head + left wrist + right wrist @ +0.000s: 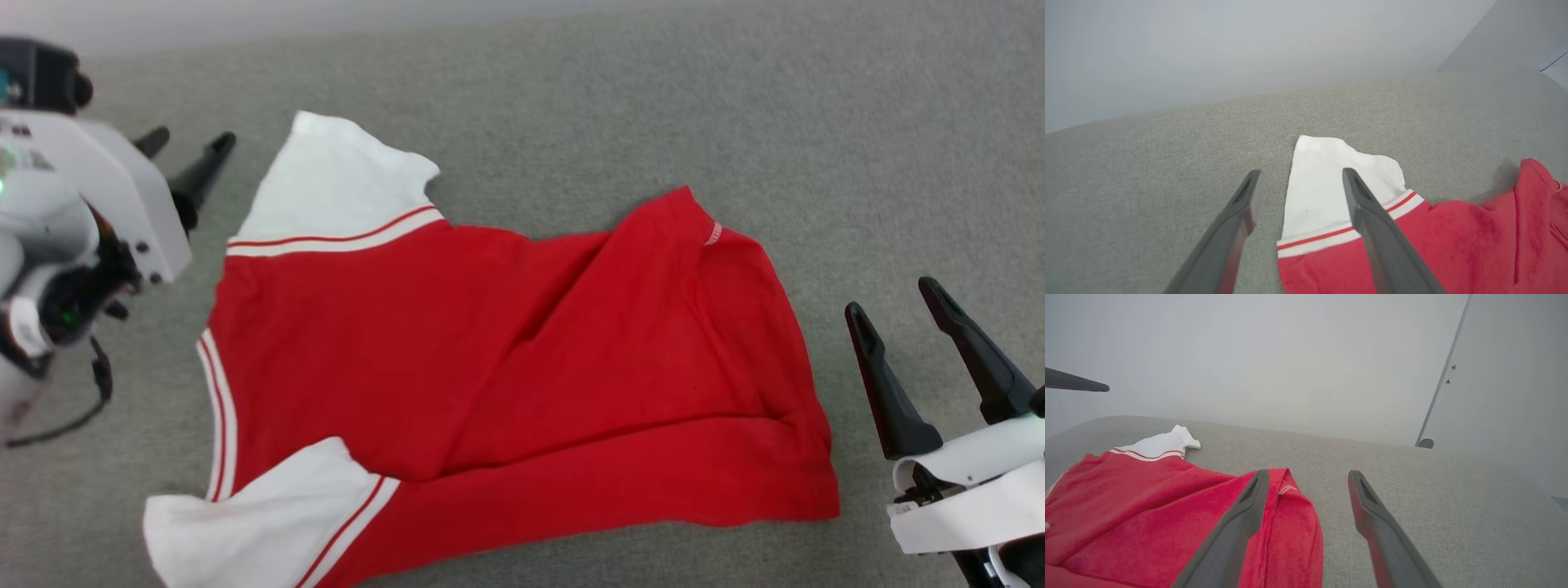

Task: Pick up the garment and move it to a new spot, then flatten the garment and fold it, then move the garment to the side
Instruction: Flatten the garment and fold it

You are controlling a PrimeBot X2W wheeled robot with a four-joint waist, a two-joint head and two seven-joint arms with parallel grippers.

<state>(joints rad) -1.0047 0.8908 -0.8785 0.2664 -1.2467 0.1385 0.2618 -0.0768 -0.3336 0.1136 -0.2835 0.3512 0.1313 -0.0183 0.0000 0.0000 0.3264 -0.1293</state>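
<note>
Jaws on both arms stand wide apart and empty, gripping nothing. The left jaws sit at the far left, just beside the far white sleeve (335,180); in the left wrist view they point along that sleeve's edge, without touching it. The right jaws wait at the near right, just beside the hem (792,384), apart from the cloth.

The garment (506,351) lies spread on the grey padded surface (571,98), collar end to the left and hem to the right, with the near white sleeve (245,523) reaching the near left.

As a judgement, the first step looks finished, since the shirt lies open and unheld, though whether this is its new spot cannot be told. Flattening seems partly done. A diagonal crease (563,310) runs across the body, a lapped band lies along the near edge, and the far hem corner (694,216) is peaked up. Smoothing those, then folding, then shifting the folded shirt aside all appear left to do.
</note>
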